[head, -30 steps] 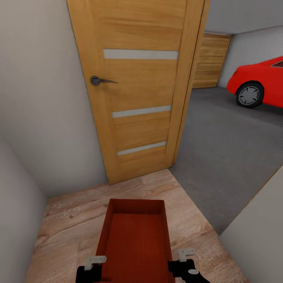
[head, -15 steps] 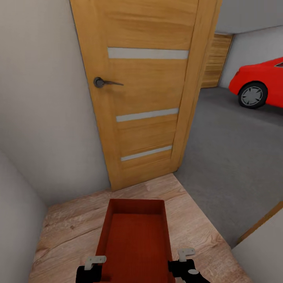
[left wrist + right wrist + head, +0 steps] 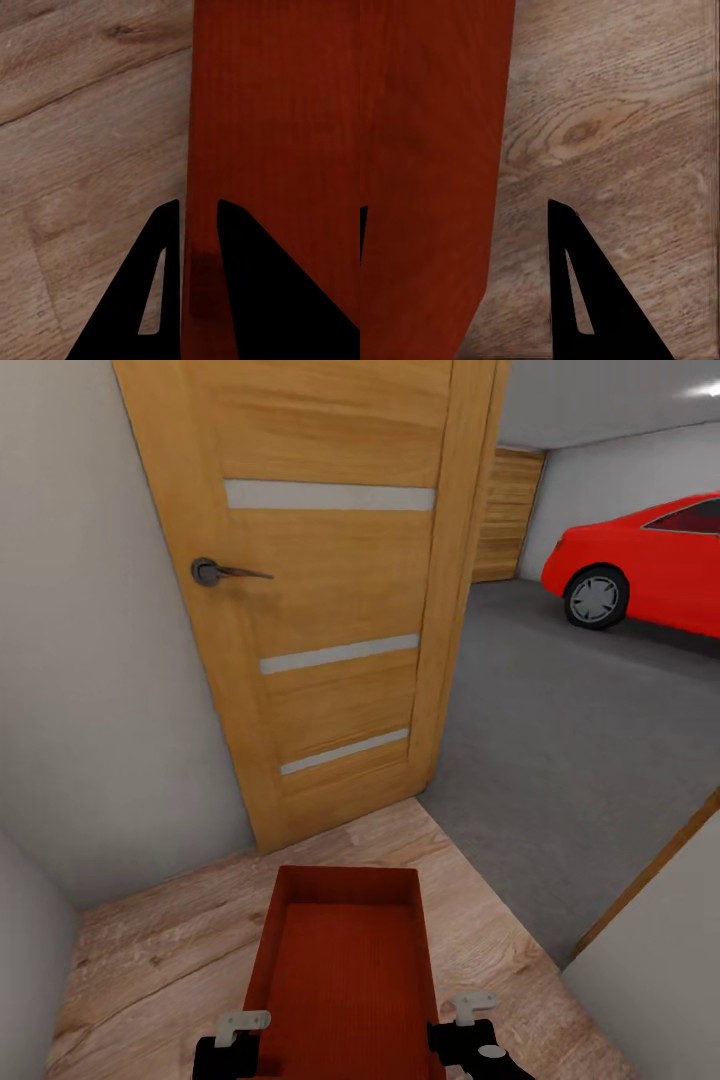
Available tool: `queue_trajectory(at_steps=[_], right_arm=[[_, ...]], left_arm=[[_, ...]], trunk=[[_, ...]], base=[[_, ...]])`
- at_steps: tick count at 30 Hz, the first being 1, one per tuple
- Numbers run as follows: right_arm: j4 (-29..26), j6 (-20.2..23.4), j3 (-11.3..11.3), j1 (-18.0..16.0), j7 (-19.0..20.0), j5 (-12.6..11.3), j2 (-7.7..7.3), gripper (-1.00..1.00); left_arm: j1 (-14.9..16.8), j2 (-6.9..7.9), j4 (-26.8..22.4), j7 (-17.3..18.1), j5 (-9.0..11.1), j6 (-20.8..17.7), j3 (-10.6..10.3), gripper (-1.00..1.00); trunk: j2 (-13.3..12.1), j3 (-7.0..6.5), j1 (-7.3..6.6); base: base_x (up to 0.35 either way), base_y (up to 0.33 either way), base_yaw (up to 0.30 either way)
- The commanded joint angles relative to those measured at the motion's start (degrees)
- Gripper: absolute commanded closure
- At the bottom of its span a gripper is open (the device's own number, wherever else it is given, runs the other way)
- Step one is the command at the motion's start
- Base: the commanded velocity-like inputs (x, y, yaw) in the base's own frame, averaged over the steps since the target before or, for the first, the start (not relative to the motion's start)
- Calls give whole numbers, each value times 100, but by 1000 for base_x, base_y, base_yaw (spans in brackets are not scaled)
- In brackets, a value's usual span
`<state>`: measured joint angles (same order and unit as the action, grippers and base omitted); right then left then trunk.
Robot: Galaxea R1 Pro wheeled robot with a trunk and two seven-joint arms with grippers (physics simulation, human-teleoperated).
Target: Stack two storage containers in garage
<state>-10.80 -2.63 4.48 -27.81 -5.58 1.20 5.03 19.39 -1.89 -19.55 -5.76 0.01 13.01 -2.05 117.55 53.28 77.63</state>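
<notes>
While the robot is rolling toward the garage doorway, both grippers are carrying one orange-red tub (image 3: 345, 970) level over the wood floor (image 3: 160, 950), one on each long wall so it stays balanced. The left gripper (image 3: 199, 217) is pinching the left wall with narrow jaws; the right gripper (image 3: 470, 1025) is wide open around the right wall. Compared with a moment ago, the view is swinging right: the door (image 3: 320, 590) sits further left, and more of the red car (image 3: 650, 565) and concrete floor (image 3: 560, 740) shows.

container (image 3: 345, 970): matt ribbed plastic | door (image 3: 320, 590): varnished wood | garage floor (image 3: 570, 740): rough concrete
</notes>
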Motion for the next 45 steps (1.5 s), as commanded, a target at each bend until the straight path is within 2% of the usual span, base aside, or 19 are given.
queue_trajectory(at_steps=[1,7,21,38,45], right_arm=[[12,-15,27,-5,-58,21,-2,100],[13,-17,27,-5,-58,21,-2,100],[16,-15,27,-5,-57,21,-2,100],[16,-10,27,-5,-58,23,-2,100],[16,-10,27,-5,-58,24,-2,100]], left_arm=[[3,4,-5,-84,-10,18,29,100],[3,4,-5,-84,-10,18,29,100],[3,4,-5,-84,-10,18,29,100],[3,4,-5,-84,-10,18,29,100],[3,4,-5,-84,-10,18,29,100]], trunk=[[2,4,-1],[2,4,-1],[2,4,-1],[2,4,-1],[2,4,-1]], base=[[0,0,-263],[1,0,-217],[163,84,-26],[3,1,-239],[130,79,-56]])
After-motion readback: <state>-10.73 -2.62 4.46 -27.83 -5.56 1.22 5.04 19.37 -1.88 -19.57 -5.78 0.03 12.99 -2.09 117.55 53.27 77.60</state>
